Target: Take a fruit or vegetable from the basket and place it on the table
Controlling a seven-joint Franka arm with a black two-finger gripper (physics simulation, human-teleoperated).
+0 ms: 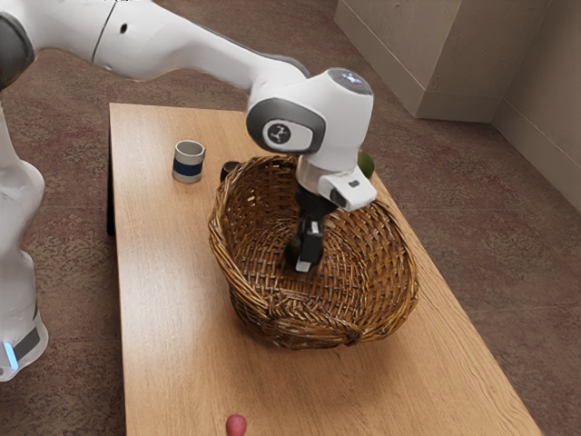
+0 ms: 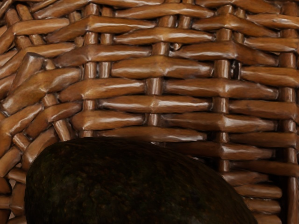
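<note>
Avocado (image 2: 131, 186) inside basket (image 1: 392, 272), at gripper (image 1: 304, 263); cannot tell whether clamped or apart. Lift-out, placing on tabletop (image 1: 172, 309) left.

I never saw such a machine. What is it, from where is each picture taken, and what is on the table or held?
It is a white robot arm with a black gripper. The exterior view is taken from the arm's side; the wrist view, from its hand. On the wooden table are a wicker basket, a cup with a blue band and a small reddish thing. Beyond the basket, a green thing is partly hidden. The gripper reaches inside the basket, at a dark, avocado-like thing; whether it holds this, I cannot tell.
</note>
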